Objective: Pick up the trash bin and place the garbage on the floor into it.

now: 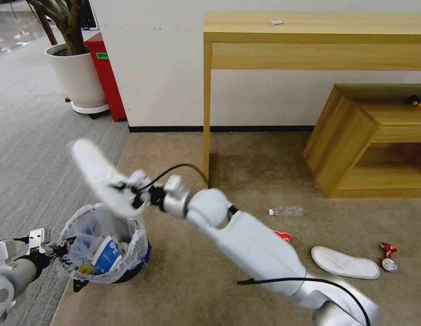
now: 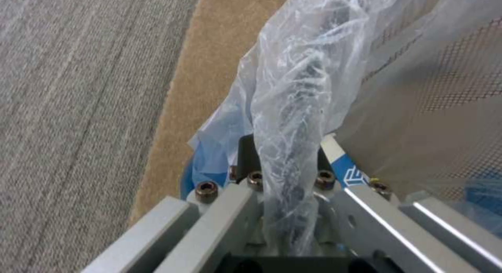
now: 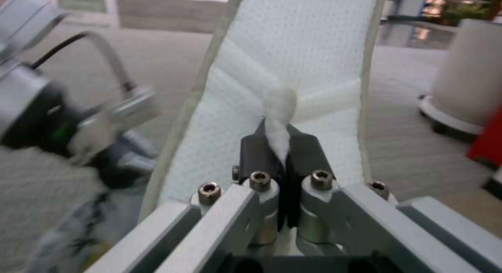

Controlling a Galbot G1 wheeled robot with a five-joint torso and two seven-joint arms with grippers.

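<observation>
A: Which step is this?
B: Binning a slipper. The trash bin sits near left, its lined rim clamped by the left gripper.
A: And the slipper?
B: Above the bin, its strap pinched between the right gripper jaws. Next, I judge: lower, release.

The right arm reaches forward and across to the left with its right gripper clamped on a slipper, while the left gripper, low at the left, pinches the bin's rim.
</observation>
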